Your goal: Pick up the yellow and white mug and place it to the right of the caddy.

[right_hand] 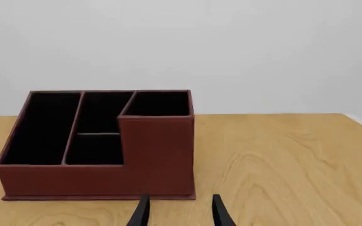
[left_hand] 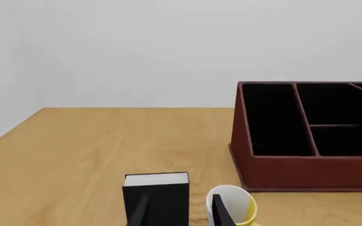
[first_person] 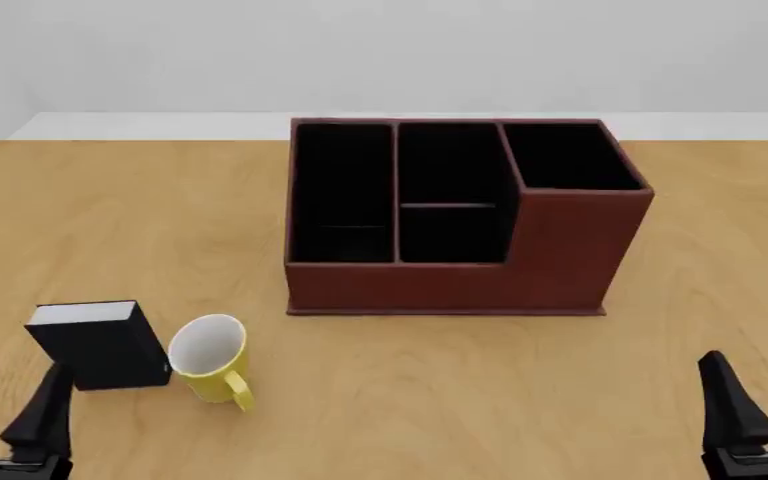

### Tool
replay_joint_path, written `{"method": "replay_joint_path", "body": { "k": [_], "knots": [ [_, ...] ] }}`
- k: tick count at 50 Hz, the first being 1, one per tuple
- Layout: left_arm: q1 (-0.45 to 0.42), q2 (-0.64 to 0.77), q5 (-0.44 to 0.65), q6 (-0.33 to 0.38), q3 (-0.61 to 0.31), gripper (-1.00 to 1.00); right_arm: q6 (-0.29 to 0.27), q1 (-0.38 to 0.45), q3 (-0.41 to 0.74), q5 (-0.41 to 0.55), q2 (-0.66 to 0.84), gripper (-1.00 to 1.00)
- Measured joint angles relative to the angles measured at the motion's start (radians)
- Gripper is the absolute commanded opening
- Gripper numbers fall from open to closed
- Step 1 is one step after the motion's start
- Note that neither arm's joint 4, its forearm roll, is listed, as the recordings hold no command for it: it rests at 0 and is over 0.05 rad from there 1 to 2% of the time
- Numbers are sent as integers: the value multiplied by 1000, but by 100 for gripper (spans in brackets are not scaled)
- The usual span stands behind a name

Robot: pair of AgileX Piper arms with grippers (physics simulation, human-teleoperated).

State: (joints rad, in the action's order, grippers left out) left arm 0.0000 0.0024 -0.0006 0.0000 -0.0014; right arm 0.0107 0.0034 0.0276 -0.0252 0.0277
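Mug-wise, the yellow and white mug (first_person: pixel 211 358) is sitting upright on the wooden worktop (first_person: pixel 491 400) near the front left, handle pointing toward the camera side and a bit right, white inside facing up. It's just beside a small black book (first_person: pixel 100 344) with a white page edge, which stands on its left; from the front view they look nearly touching, but I can't tell if they really are. The caddy (first_person: pixel 458 225) is further back and off to the right of the mug, well apart from it, a big reddish-brown box with black-lined compartments: one long slot on the left, a middle slot split in two, and a taller section at the right end. The worktop to the right of the caddy is plain wood grain. Left gripper (first_person: pixel 11 410) hovers low at the front left corner, near the book, its jaws spread apart with nothing between them; in the left wrist view the book (left_hand: pixel 156 197) and mug (left_hand: pixel 233 205) show just past the finger tips, with the caddy (left_hand: pixel 307 136) beyond. Right gripper (first_person: pixel 758 400) is down at the front right corner, well away from everything, jaws released too and holding nothing; its wrist view looks straight at the caddy's (right_hand: pixel 99 146) tall end.
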Motion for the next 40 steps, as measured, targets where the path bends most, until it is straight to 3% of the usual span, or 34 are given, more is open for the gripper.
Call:
{"method": "replay_joint_path", "body": {
  "k": [24,40],
  "knots": [
    [0,4,-1,0,-3,100,-10,25,-21,26,-23,100],
    [0,5,-1,0,-3,100,-21,144,-18,29,2,100]
  ]
}}
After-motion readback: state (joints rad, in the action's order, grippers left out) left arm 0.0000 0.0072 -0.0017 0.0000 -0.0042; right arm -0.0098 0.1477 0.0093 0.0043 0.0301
